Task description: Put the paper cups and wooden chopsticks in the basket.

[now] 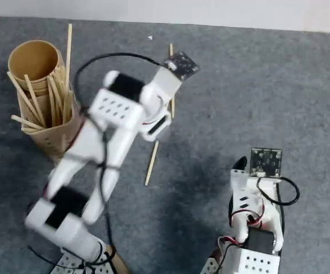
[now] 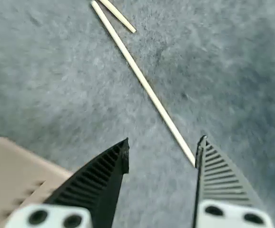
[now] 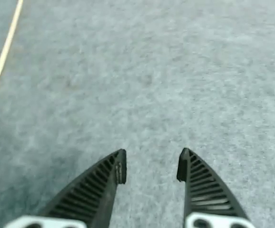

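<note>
high view: a tan basket stands at the far left of the table. inside it sits a stack of tan paper cups, open mouth up, and a bundle of pale wooden chopsticks that lean and fan out at many angles, some poking over the rim. two more thin, pale sticks lie flat on the carpet, well apart from the basket: one loose chopstick near the middle of the table, and a second loose chopstick farther back, partly hidden by the left arm.

the left gripper hangs over the carpet with its black ribbed fingers spread wide and nothing between them. a long stick lies slantwise beneath it, the near end just beside one fingertip, and a shorter piece lies close by its far end. a corner of the basket shows beside this gripper.

the right gripper is parted too, holding nothing, above bare carpet, its arm folded near the front right.

the surface is a grey, felt-like carpet. a pale strip runs along its far edge.
</note>
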Tool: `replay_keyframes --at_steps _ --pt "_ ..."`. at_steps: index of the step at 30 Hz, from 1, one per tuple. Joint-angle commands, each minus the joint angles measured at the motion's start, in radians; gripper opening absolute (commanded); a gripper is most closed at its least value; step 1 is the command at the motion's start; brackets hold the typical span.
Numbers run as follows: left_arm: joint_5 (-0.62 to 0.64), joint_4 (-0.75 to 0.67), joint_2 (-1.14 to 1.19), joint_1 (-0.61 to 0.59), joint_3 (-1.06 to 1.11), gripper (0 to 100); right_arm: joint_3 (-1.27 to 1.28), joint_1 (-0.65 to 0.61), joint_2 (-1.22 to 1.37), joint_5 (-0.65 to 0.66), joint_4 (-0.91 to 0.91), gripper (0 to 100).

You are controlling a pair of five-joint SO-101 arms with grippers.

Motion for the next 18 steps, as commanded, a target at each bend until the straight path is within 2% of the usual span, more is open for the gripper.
replay_keyframes --at_steps 1,10,16,18 --pt "0.046 -0.048 0.148 -0.019 -0.087 23 0.151 -0.007 -0.015 0.037 0.012 19.1" --pt "0.11 -0.04 0.492 -0.021 -0.309 24 0.151 -0.007 -0.015 0.035 0.012 19.1" --pt "0.112 -0.038 0.633 -0.038 -0.346 23 0.151 -0.007 -0.015 0.035 0.013 19.1" --pt "0.112 -0.038 0.651 -0.056 -0.346 18 0.151 -0.007 -0.015 0.035 0.013 19.1"
